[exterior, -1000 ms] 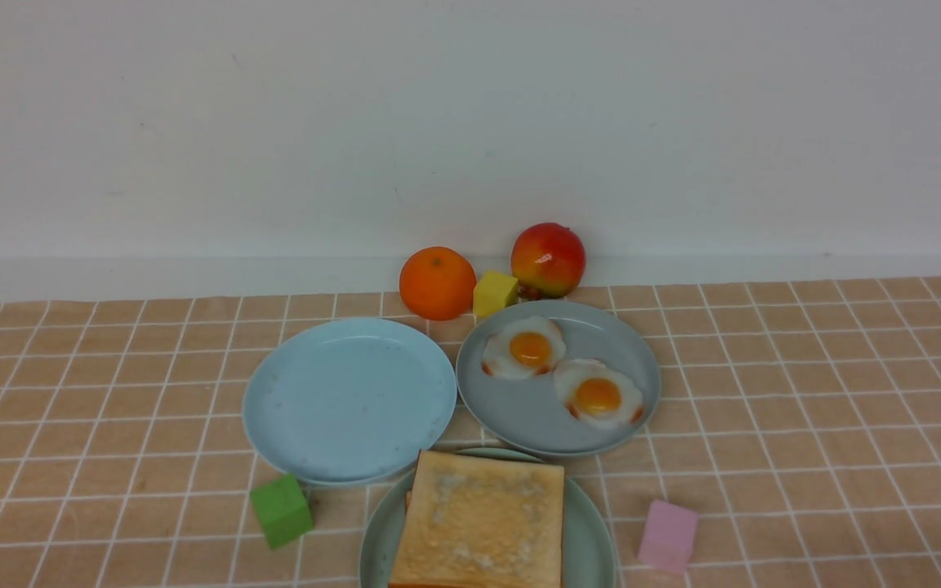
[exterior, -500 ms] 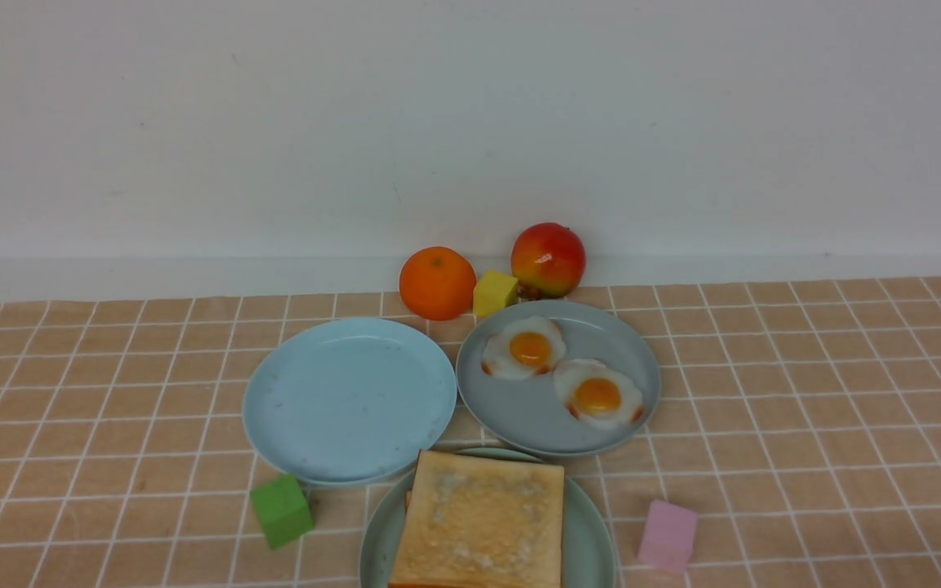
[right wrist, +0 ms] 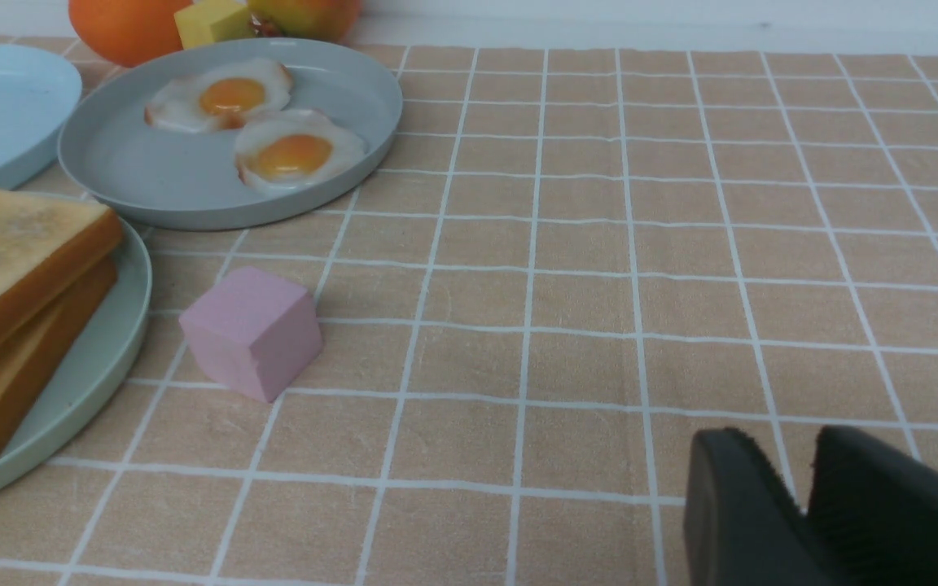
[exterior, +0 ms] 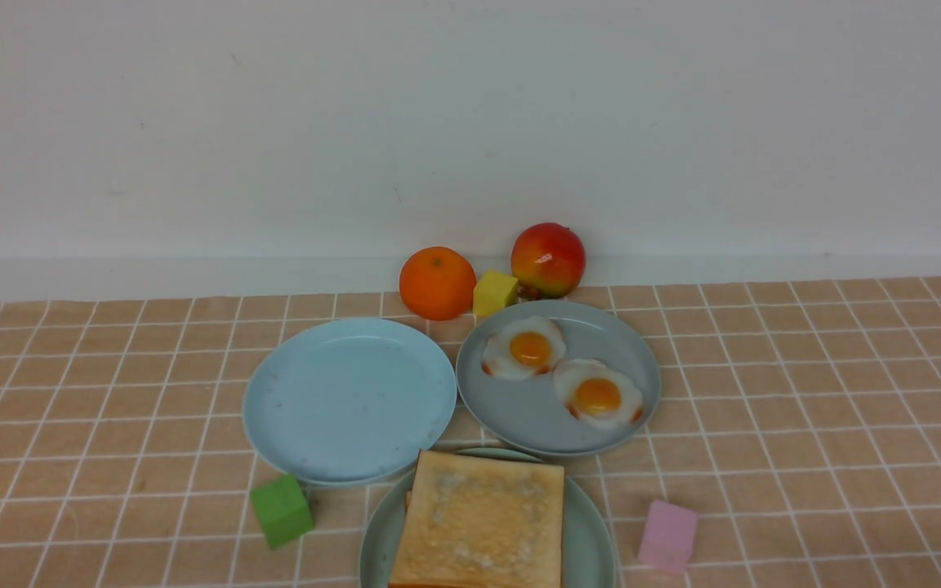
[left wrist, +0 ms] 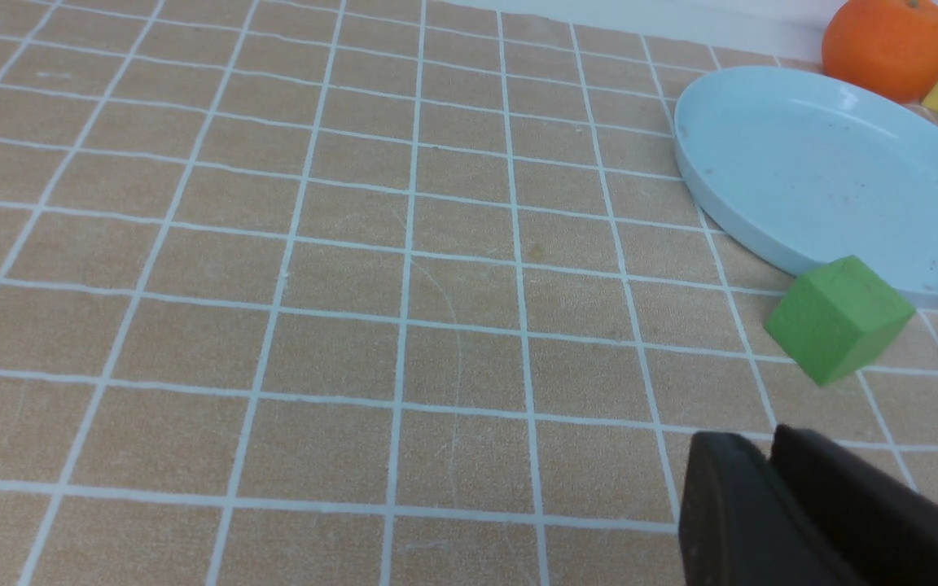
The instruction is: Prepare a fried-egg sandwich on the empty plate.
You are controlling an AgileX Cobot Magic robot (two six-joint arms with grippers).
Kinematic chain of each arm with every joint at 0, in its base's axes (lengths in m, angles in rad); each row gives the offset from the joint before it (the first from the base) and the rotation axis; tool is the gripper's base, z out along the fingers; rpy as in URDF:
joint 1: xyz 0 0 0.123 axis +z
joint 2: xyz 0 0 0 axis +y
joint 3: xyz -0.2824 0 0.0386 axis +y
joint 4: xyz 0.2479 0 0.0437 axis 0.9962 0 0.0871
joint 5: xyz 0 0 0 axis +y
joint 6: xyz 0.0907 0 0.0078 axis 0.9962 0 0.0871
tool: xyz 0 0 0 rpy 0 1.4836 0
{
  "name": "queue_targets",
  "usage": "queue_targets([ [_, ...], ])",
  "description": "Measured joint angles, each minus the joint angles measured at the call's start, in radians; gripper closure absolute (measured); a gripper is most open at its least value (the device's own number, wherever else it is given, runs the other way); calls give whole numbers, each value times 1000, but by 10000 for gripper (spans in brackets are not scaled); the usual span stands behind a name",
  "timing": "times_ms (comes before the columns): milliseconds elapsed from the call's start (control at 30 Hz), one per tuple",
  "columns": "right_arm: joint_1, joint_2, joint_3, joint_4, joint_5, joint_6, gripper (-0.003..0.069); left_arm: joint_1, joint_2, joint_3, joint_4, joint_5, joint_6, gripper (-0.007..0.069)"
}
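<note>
Nothing on the checked tablecloth point(exterior: 805, 392) has shifted since the earlier frames. Mint-green plate point(exterior: 589, 531) sits nearest the robot, bearing two stacked toast slices point(exterior: 479, 523). Grey-blue plate point(exterior: 536, 425) behind holds two fried eggs point(exterior: 599, 395). Left gripper point(left wrist: 770, 456) nearly closed, empty; right gripper point(right wrist: 803, 480) slightly parted, empty.

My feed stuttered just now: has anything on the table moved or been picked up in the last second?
Nothing visibly changed in the front view. The toast lies on the green plate, both eggs on the grey plate, and the blue plate is bare. No arm shows there; on the wrist views, neither the left gripper nor the right gripper holds anything.
</note>
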Motion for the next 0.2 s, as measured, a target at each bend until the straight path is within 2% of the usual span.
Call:
queue_targets([
  [200, 0, 0, 0, 0, 0, 0, 478, 0, 0, 0, 0, 0, 0, 544],
])
